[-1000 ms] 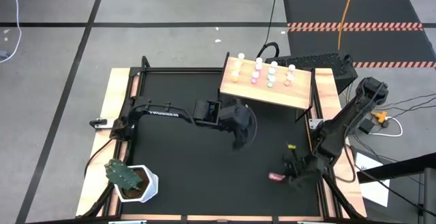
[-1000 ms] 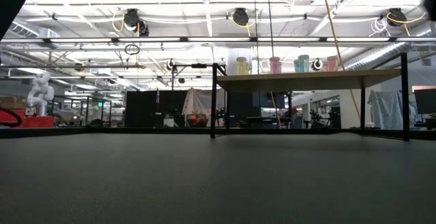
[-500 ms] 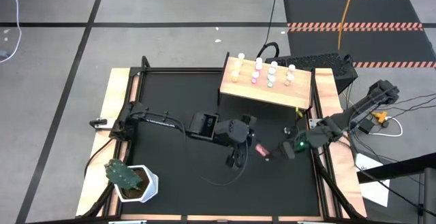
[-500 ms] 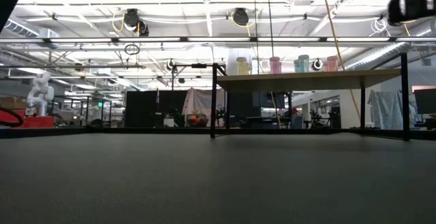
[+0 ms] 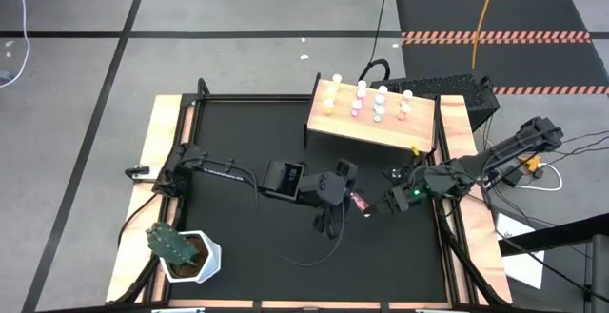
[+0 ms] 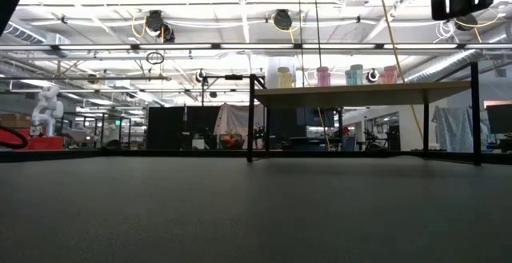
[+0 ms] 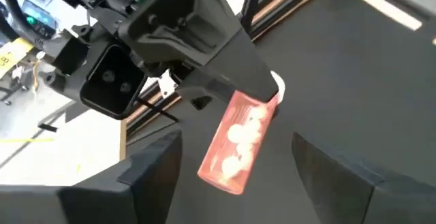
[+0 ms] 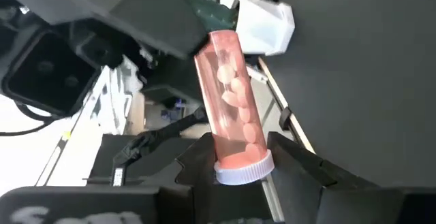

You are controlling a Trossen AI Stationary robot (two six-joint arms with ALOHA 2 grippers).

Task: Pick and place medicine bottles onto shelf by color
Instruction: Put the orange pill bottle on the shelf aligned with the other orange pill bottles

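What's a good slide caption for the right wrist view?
Right claw shut on the cap end of a pink pill bottle, held out toward the left arm.

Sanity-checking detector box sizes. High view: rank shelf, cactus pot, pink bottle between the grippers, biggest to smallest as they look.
1. Shelf, by far the largest.
2. Cactus pot, clearly smaller.
3. Pink bottle, tiny, held up off the table at the right gripper, so nearer the camera; still smallest.

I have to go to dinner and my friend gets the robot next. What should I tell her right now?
Right hand: shut on the pink bottle at its cap end, above the table.
Left hand: open, fingers either side of that bottle, not touching.
Done: other bottles stand on the shelf.
Left: put the pink bottle on the shelf by colour.
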